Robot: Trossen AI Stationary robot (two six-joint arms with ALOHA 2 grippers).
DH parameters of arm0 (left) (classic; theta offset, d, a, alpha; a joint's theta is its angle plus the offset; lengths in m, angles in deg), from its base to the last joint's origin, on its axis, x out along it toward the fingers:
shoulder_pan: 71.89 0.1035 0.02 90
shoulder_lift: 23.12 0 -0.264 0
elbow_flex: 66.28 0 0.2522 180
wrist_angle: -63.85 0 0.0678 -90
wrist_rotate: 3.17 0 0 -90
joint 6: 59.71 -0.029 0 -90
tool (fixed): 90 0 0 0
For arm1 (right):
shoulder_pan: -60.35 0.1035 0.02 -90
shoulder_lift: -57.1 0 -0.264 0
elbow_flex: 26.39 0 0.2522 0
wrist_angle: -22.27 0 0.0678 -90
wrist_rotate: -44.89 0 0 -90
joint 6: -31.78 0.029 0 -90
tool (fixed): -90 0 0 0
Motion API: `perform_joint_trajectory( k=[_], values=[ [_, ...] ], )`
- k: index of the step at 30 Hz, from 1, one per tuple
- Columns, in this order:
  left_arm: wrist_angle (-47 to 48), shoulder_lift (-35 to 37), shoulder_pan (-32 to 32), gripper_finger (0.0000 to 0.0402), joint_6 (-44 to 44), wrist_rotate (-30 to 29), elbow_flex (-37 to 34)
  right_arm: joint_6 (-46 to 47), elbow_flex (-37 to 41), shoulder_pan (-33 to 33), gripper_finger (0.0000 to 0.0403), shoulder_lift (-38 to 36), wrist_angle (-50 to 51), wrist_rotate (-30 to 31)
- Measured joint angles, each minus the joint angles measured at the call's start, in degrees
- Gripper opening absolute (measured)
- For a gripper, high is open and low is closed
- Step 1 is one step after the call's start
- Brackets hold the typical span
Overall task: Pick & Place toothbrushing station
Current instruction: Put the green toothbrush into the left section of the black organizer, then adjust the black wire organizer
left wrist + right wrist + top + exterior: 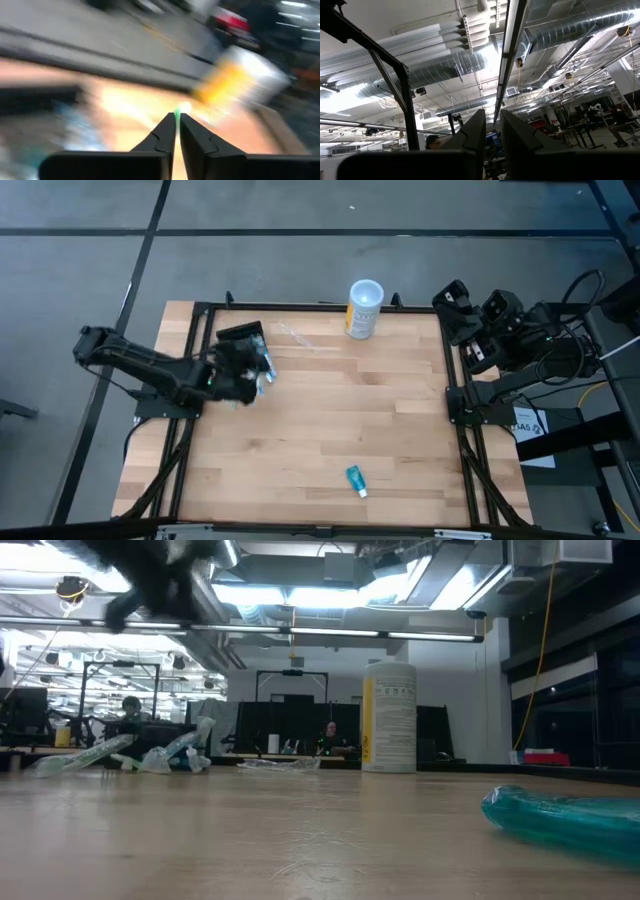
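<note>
i'm seeing my left gripper [262, 372] hovering over the far left part of the wooden table [320, 430], its jaws pressed nearly together with only a thin slit between the fingers [162, 137] in the left wrist view. something green-white is held between them; a small bit of it shows just past the tips, and i can't tell what it is.

the toothbrushing station [240, 336], the small black block, is lying just beyond the jaws toward the table's far edge, close to them but not in their grip. some clear and bluish plastic pieces [264, 379] are lying right under and beside the fingertips; in the low view they're showing as a small heap [150, 755] on the table. a clear strip [292, 335] is lying a little past the jaws toward the cup.

the white-and-yellow cup [364, 308] is standing upright well ahead of the jaws at the far edge. a teal tube [356, 479] is lying well apart from them, near the front edge.

my right gripper [492, 132] is waiting off the table's right side, pointing up at the ceiling, jaws narrow with a small gap and holding nothing.

people are sitting in the room behind the table [328, 738].
</note>
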Motion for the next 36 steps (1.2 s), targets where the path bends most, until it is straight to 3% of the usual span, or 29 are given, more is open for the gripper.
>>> perform_joint_trajectory(
  k=[3,5,9,15,20,23,28,36],
  values=[
    [-23.43,0.64,-3.26,0.0045,-23.94,8.25,0.18,-1.18,0.00,0.00,0.0060,0.00,-0.26,0.00],
    [-29.59,0.66,-3.41,0.0061,-38.02,12.29,0.30,-1.45,0.00,0.00,0.0060,0.00,-0.28,-0.01],
    [-31.82,1.59,-2.51,0.0082,-42.73,13.64,0.07,-1.62,0.00,0.00,0.0060,0.00,-0.26,-1.41],
    [-13.10,5.64,-1.03,0.0082,-44.82,11.74,1.54,-2.10,-0.02,0.54,0.0060,0.24,-0.73,-1.99],
    [12.71,5.98,4.79,0.0073,-44.46,24.15,7.81,-3.17,-0.02,1.70,0.0060,0.26,-1.13,-2.10],
    [23.60,4.68,7.76,0.0067,-47.36,29.85,10.09,-4.06,-0.02,2.01,0.0060,0.26,-1.11,-2.13],
    [25.31,4.15,9.03,0.0065,-49.50,36.48,9.78,-4.70,-0.02,2.03,0.0060,0.26,-1.28,-2.12],
    [22.93,3.93,8.74,0.0079,-39.53,37.11,6.41,-5.90,-0.02,2.03,0.0060,1.37,-0.92,-2.10]
  ],
)
